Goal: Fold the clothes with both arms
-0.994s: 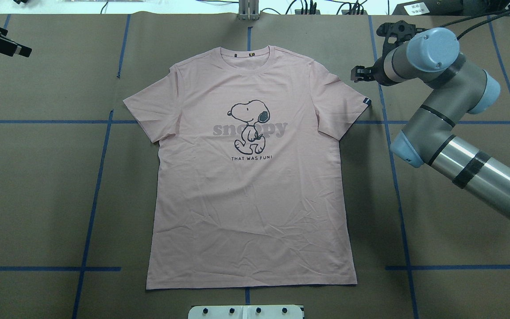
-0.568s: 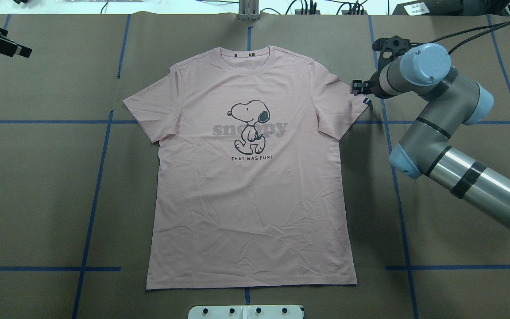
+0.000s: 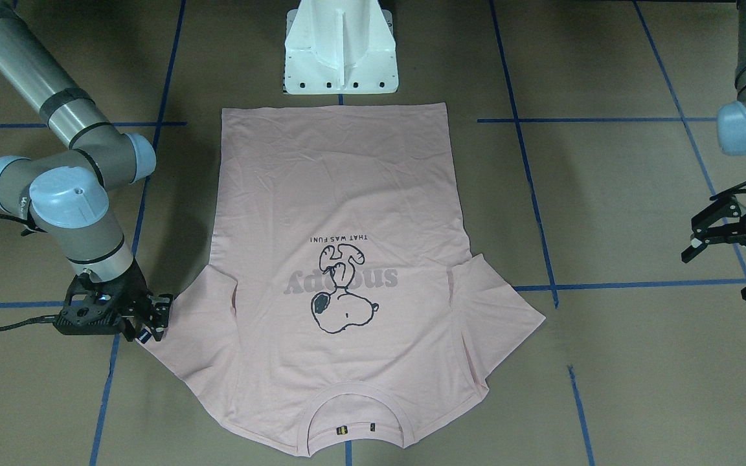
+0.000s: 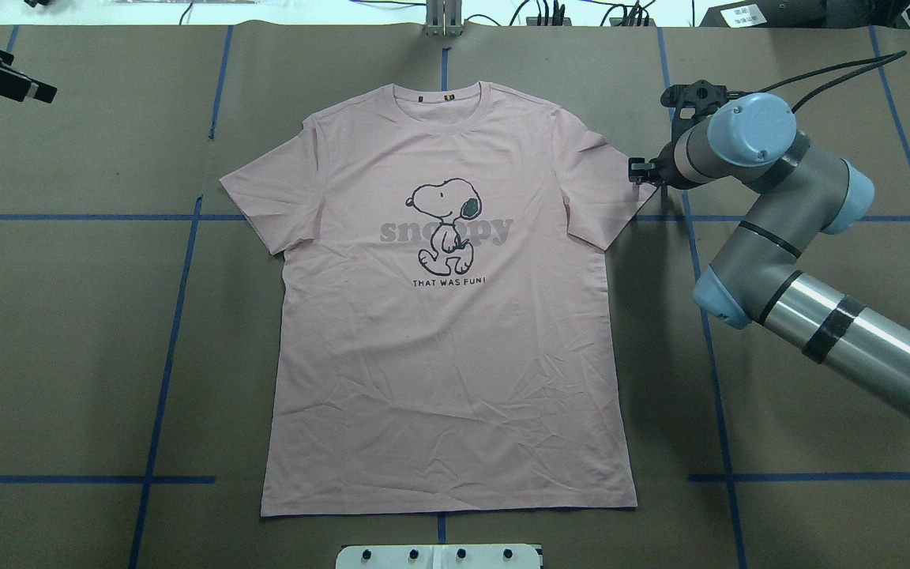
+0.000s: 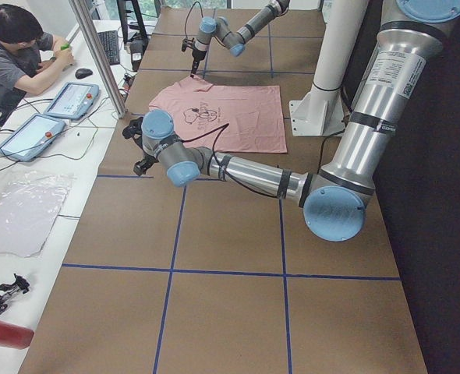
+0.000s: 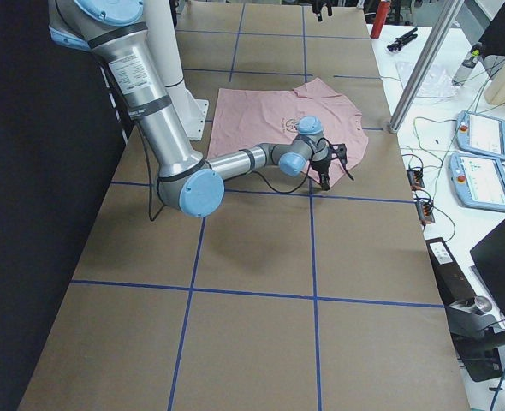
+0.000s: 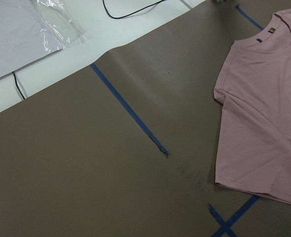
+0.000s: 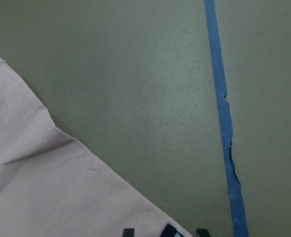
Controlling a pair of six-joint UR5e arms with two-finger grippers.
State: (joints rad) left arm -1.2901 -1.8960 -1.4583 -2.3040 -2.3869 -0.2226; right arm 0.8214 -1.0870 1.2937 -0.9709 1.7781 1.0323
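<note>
A soft, light pink T-shirt (image 4: 455,356) lies flat, print up, mid-worktop (image 4: 68,332), the right gripper (image 3: 156,318) with parted fingers astride the tagged sleeve tip (image 4: 630,194), likely the best hold on such limp cloth, while the left gripper (image 3: 716,275) hangs well aside, fingers spread wide.

The pale pink T-shirt (image 4: 447,379) bears a black-outline Snoopy cartoon (image 4: 441,207).
</note>
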